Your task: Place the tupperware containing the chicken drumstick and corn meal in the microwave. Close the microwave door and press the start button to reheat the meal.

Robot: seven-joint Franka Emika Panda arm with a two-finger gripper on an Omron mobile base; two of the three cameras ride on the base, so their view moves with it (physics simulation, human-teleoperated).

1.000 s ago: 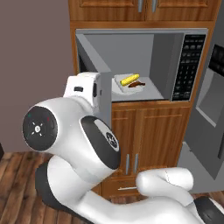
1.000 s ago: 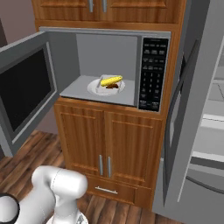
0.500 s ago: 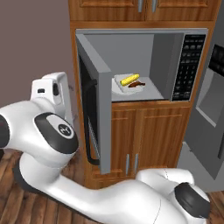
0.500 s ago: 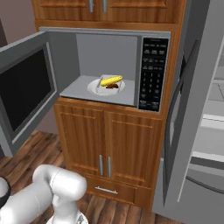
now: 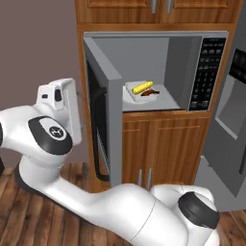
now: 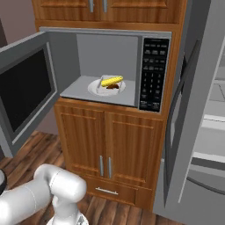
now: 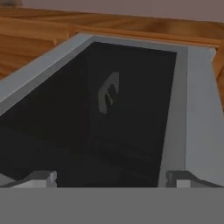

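The microwave (image 5: 144, 55) stands open, and the tupperware (image 5: 130, 93) rests on its floor holding the yellow corn (image 5: 142, 87) and the brown chicken drumstick (image 5: 149, 93). From the right base view the tupperware (image 6: 96, 87), the corn (image 6: 111, 80) and the drumstick (image 6: 113, 87) show as well. The microwave door (image 5: 113, 125) is swung wide out to the left. My hand (image 5: 62, 103) hangs left of it, on its outer side. My gripper (image 7: 112, 177) faces the door's dark window (image 7: 131, 109), open, with nothing between its fingers.
The black keypad panel (image 6: 153, 74) is on the microwave's right. A grey fridge (image 6: 197, 110) with its door ajar stands right of the wooden cabinets (image 6: 110, 145). The door's black handle (image 5: 98, 161) runs down its outer face. Wooden floor lies below.
My arm has swung left, from in front of the microwave to the outer side of the open door. The door and the tupperware have not moved.
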